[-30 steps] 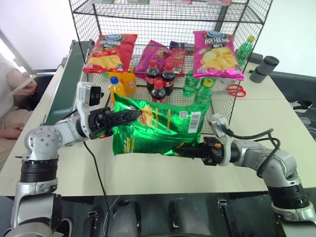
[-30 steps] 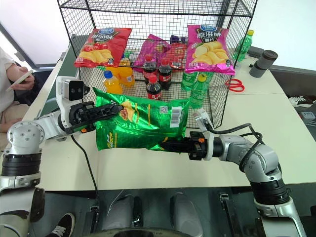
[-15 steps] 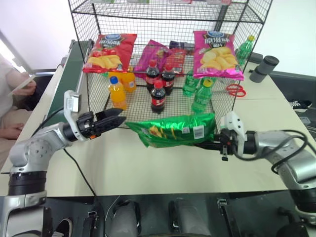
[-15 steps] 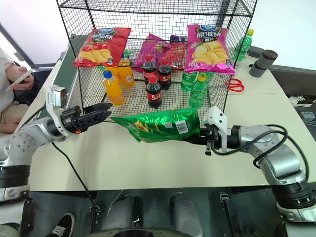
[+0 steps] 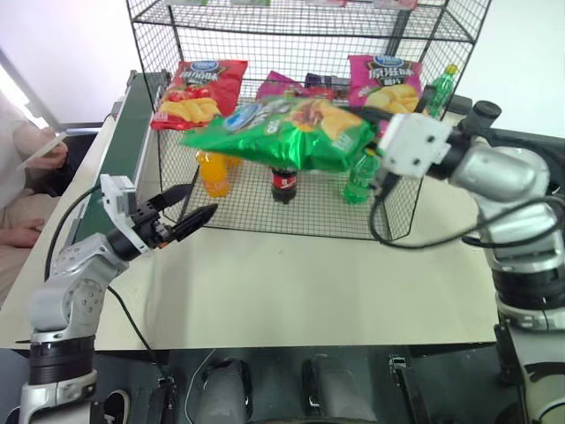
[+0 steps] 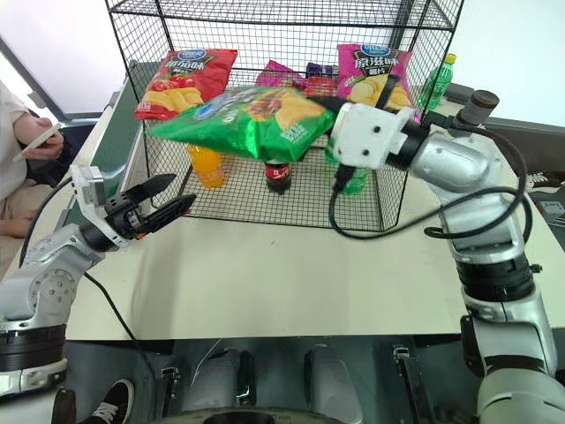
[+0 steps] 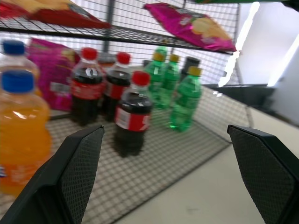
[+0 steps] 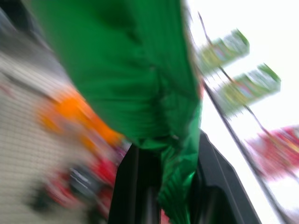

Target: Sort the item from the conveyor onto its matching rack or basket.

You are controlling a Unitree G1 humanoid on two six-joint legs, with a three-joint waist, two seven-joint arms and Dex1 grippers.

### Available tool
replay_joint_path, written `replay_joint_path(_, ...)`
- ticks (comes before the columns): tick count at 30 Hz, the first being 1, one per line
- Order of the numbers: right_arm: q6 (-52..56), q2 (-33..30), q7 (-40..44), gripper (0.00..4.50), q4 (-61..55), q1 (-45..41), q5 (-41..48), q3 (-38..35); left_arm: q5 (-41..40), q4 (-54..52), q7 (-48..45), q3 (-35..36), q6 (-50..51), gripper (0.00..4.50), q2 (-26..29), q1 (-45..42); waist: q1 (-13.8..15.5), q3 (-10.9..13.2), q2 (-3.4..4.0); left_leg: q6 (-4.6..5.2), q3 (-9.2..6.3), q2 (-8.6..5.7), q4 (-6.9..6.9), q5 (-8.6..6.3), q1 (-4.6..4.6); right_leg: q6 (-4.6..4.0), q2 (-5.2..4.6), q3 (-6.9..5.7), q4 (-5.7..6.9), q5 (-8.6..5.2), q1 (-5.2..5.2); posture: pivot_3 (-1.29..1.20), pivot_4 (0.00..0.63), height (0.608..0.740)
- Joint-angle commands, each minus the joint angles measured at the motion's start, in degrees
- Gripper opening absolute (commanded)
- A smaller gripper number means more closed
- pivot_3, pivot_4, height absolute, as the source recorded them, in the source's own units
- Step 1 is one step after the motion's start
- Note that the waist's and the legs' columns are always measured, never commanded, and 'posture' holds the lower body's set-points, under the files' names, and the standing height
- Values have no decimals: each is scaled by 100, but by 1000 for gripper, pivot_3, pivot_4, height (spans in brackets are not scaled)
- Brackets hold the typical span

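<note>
Up at the rack front: right tool pinches the crimped end of the glossy green crisp bag, which hangs nearly flat in the air, its blue oval logo and yellow chips facing up.
Green bag, place: out past the right tool toward the robot's left, in front of the black wire-grid rack, level with the tier of chip bags.
Left tool: spread wide, two black textured fingers apart, nothing between them; low over the bench, pointing at the rack's bottom tier.
Rack tier behind the green bag: red chip bag on the left, pink chip bag on the right, a purple packet on the tier below, all shiny foil.
Bottom tier, ahead of the left tool: orange drink bottle, dark cola bottles with red caps, green bottles, all upright on wire mesh.
Conveyor: dark-green belt, beyond the left tool on its outer side.
Bench: pale, smooth, matte.
Room: a seated person's hand beyond the conveyor.
</note>
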Motion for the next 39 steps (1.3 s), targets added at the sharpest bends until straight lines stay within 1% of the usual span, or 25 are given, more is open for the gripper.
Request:
replay_joint_path(1,-192,246,-1020,129,423,-321,-1085,223,554,-283,342,-60,-701,4500,-129,49,-11,0,0,-1,1,0,-1,1,0,0,0,1,0,0,-1,0,150,740)
replay_joint_path(3,32,526,-1454,129,545,-405,-1335,188,595,-385,458,-93,-769,4500,-240,124,-32,1,2,-13,5,1,-4,7,-1,0,1,4,2,0,-7,0,150,740)
replay_joint_path(5,227,650,-1702,129,615,-409,-1631,196,659,-469,484,-142,-843,4500,-285,201,-39,1,3,-44,8,4,-10,25,-1,1,5,10,3,0,-12,0,150,740)
replay_joint_path(8,493,1076,-2048,129,639,-421,-1615,126,545,-581,657,-144,-740,4500,-382,240,-28,1,2,-46,9,4,-14,26,-3,1,5,9,2,0,-14,0,150,740)
replay_joint_path(10,703,1384,-2203,129,614,-387,-1410,-2,553,-639,717,-193,-727,4500,-405,258,-30,1,2,-45,10,4,-13,26,-3,1,4,10,3,1,-14,0,150,740)
replay_joint_path(14,1025,1433,-2390,129,717,-482,-1698,4,449,-642,829,-169,-640,4500,-456,194,-10,1,2,-45,9,3,-11,26,-3,1,3,9,6,1,-13,0,150,740)
replay_joint_path(19,1348,1688,-2830,129,1375,-698,-1961,219,478,-584,911,-301,-650,4500,-546,95,-30,1,2,-44,9,3,-11,25,-2,1,3,8,7,1,-13,0,150,740)
replay_joint_path(21,1596,1946,-3025,129,1537,-720,-1781,49,595,-623,933,-363,-767,4500,-589,121,-46,1,2,-44,9,3,-11,26,-1,1,4,9,8,1,-13,0,150,740)
replay_joint_path(24,1688,2043,-3163,129,1636,-785,-1813,29,741,-639,1100,-362,-882,4500,-639,132,-62,1,3,-45,9,3,-14,26,-3,1,5,9,8,1,-15,0,150,740)
replay_joint_path(27,1802,2206,-3307,129,1658,-808,-1774,36,1096,-605,1288,-424,-1232,4500,-712,131,-78,1,3,-45,9,3,-15,26,-4,1,4,9,7,1,-16,0,150,740)
replay_joint_path(34,1890,2639,-3568,129,1935,-1029,-1688,118,1174,-657,1438,-571,-1295,4500,-919,144,-163,1,3,-45,8,3,-15,26,-4,2,4,9,10,1,-16,0,150,740)
replay_joint_path(39,1796,2735,-3673,129,2336,-1302,-1667,177,1159,-649,1487,-566,-1293,4500,-945,122,-172,1,3,-45,8,4,-17,26,-4,2,4,9,11,1,-17,0,150,740)
